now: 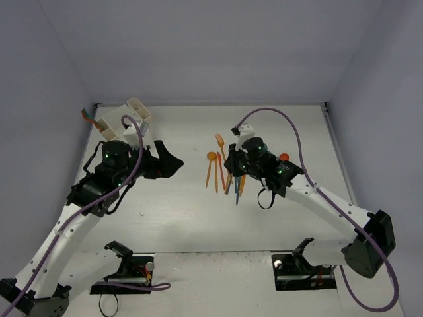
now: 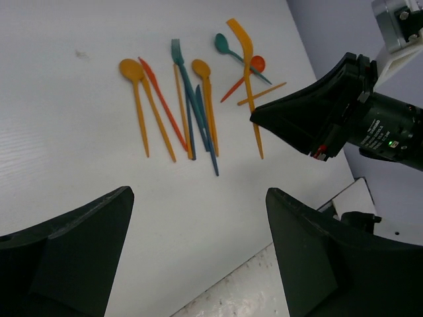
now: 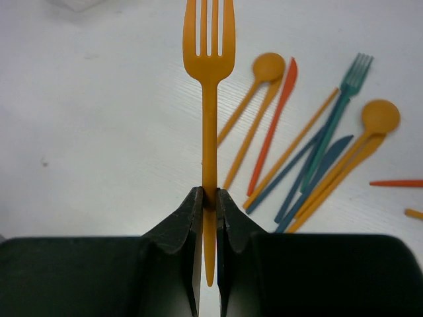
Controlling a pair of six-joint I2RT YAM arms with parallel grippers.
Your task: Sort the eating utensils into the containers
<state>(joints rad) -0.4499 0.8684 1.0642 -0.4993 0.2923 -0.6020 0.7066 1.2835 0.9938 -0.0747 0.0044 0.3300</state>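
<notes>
your right gripper (image 3: 209, 198) pinches the orange fork (image 3: 209, 66) near its handle end, beside the utensils (image 2: 185, 112) lying on the bench (image 1: 178, 218); so thin a grip may let it pivot or slip before the far-left containers (image 1: 125, 117); left gripper (image 2: 198, 198) hangs open

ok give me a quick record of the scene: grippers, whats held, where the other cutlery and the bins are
right gripper: shut on the orange fork, pinching its handle, tines pointing away
left gripper: open, holding nothing, facing the pile
loose utensils: orange, red, teal and blue pieces clustered on the table
containers: white bins at the table's far left, beyond the left arm
bin contents: cannot tell from these views
</notes>
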